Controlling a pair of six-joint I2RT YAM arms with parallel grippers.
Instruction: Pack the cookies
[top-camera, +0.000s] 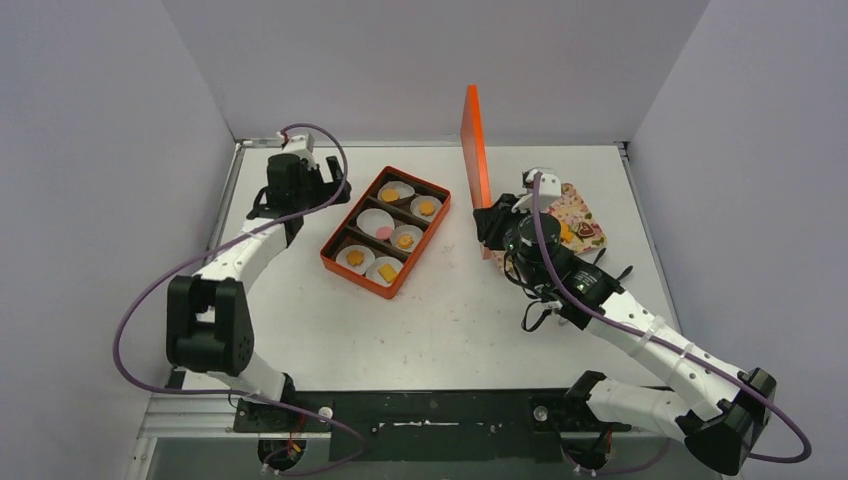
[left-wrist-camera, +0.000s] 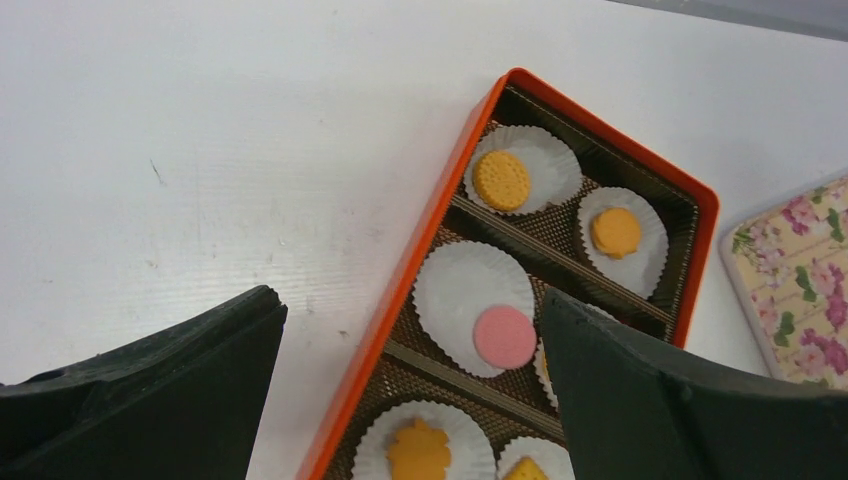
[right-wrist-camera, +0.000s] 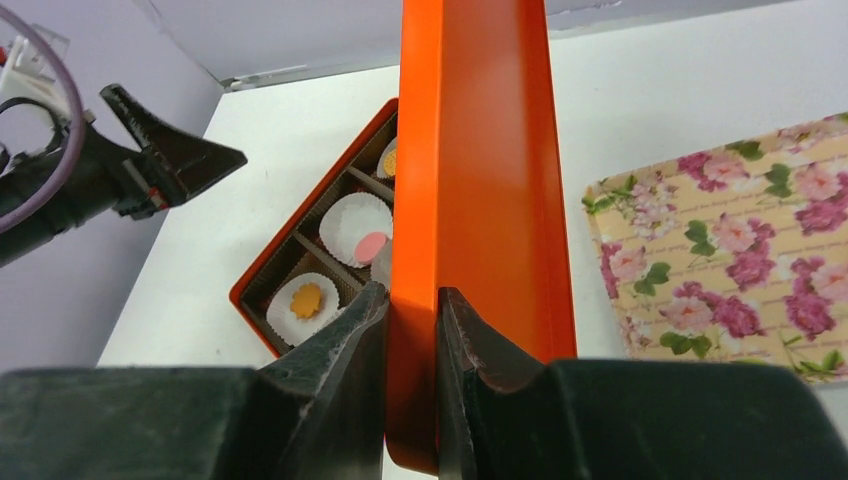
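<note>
– Left gripper (left-wrist-camera: 408, 298) first: how does it stand?

– Fingers wide apart, holding nothing; it hangs over the far-left edge of the orange box (top-camera: 352, 212); the right gripper (right-wrist-camera: 412, 295) is clamped on the orange lid (right-wrist-camera: 470, 150), pinching its lower end so the lid stands on end.

– And the cookies (top-camera: 405, 240)?

– Six sit in the box, each in one of the white paper cups (left-wrist-camera: 455, 290); five are orange-yellow, and one pink cookie (left-wrist-camera: 504, 336) is in the middle row; a dark heart cookie (top-camera: 585, 229) lies on the floral tray (top-camera: 592, 208), right of the box; what looks like an orange one is beside it, partly hidden by the right arm.

– What does the coming move turn on?

– The box lies left of the lid, with bare surface between them; its long axis runs from near-left to far-right, while the lid's points up; to close the box, I judge, the lid must be tipped flat and turned to that diagonal; the right arm has the lid, and the left is nearer the box; the cookies on the tray lie nearest the right arm, whose gripper is busy.

– Surface and room?

– White surface (top-camera: 300, 330), lightly scuffed; plain pale grey-lilac walls (top-camera: 100, 120) on the left, far and right sides.
</note>
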